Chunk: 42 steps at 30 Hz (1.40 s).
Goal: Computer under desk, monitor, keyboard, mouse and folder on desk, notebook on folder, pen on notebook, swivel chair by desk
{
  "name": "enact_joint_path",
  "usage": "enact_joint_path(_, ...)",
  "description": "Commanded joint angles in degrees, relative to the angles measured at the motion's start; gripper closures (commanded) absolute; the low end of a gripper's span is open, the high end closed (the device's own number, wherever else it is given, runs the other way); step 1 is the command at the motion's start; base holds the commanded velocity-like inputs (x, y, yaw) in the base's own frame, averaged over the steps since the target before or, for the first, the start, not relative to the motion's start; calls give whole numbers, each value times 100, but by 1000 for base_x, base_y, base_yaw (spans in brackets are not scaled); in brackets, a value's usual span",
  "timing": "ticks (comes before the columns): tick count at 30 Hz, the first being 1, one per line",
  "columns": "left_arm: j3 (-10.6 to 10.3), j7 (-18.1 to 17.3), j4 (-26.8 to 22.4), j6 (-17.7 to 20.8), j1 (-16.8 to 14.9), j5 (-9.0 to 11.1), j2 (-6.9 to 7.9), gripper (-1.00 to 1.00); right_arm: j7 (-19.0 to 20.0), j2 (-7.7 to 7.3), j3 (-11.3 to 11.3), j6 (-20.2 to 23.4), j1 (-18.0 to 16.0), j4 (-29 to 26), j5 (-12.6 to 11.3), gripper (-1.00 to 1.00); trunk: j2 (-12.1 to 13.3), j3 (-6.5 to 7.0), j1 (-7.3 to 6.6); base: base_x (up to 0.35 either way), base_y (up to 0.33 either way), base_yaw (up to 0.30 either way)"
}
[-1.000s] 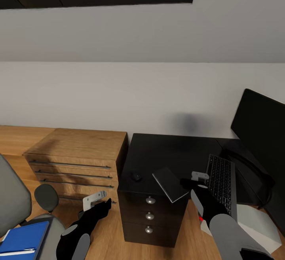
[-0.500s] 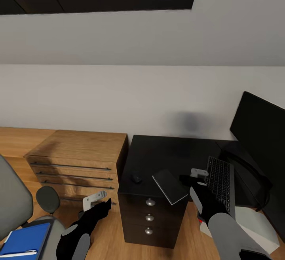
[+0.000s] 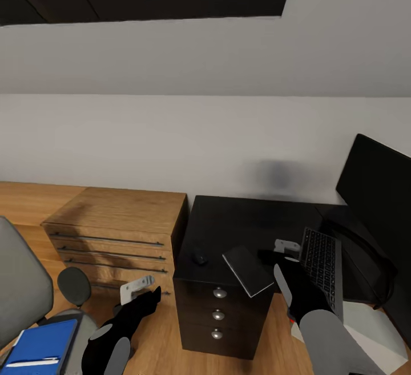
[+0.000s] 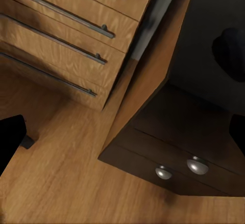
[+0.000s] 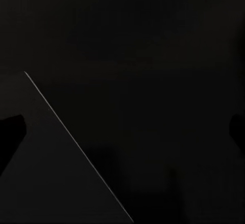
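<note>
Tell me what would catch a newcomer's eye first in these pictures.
Probably the black notebook, tilted over the front edge of the black desk, at the right gripper. Next, the bright-blue folder on the swivel chair at lower left, and the big black monitor at the right.

Both arms are built alike: a rounded grey shell on the forearm, then a matte black casing that narrows toward the wrist. A small pale grey angular bracket sits at the end of each. The left tool is black with slim dark fingers. The right tool is black too, below its light grey mounting block.
</note>
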Motion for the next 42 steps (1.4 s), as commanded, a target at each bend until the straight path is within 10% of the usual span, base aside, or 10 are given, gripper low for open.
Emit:
enact_joint_path(1, -7, 56, -5, 14, -6, 60, -1, -100, -5, 5, -16, 31, -2, -12, 9, -100, -4, -7, 0, 0, 0, 222)
enact_joint_path(42, 6, 56, -6, -13, -6, 43, 1, -100, 0, 4, 347, -255, 136, -81, 41, -100, -4, -7, 0, 95, -44, 13)
